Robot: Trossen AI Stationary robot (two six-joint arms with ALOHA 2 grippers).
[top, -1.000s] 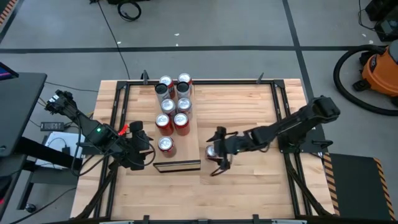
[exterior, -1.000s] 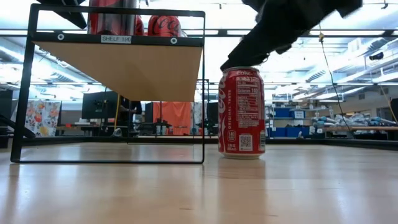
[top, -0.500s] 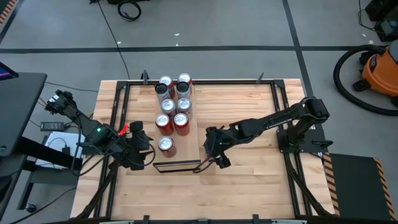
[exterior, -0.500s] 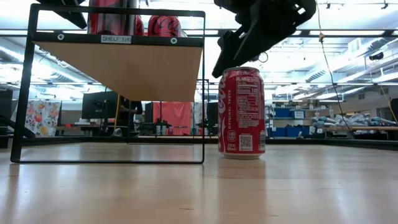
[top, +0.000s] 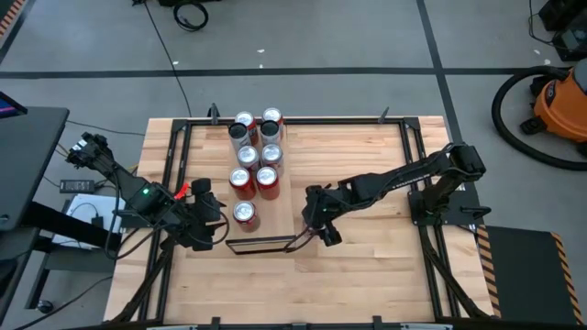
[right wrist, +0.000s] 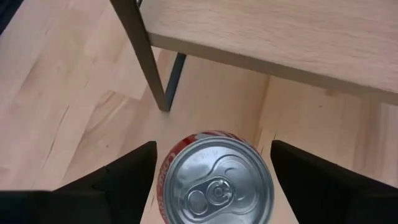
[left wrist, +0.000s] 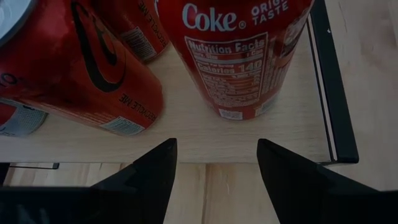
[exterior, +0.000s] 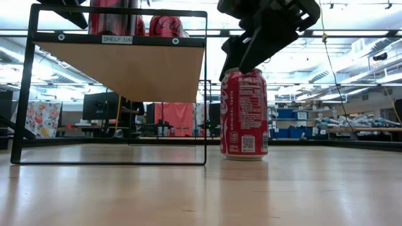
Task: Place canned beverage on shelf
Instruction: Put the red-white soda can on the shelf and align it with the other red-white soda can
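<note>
A red Coke can [exterior: 245, 113] stands upright on the table just right of the shelf [top: 275, 220], a pale wood board on a black metal frame. My right gripper [right wrist: 213, 146] is over the can, its fingers down on either side of the silver top [right wrist: 214, 180]. Several red cans [top: 255, 151] stand on the shelf top. My left gripper [left wrist: 217, 149] waits open at the shelf's near left side, pointing at a Coke can [left wrist: 242, 56] and a neighbouring red can [left wrist: 81, 68] on the board, touching neither. My right gripper pinches the can between its two fingers, on the side wall just under the top rim [right wrist: 164, 171]. The fingers [exterior: 233, 58] slant down from the table's right side. The can stands upright with its bottom on the table.
The shelf's black leg [right wrist: 149, 56] stands close to the can, toward the table's left. Black frame rails [top: 413, 174] run along the table's sides. Bare tabletop [top: 367, 257] lies right of and nearer than the can. An orange vacuum [top: 561, 99] sits on the floor.
My right gripper has come slightly toward the shelf and tipped more steeply downward over the can. Its fingers have drawn in from a wide gap onto the can's sides. The can has stayed in place.
</note>
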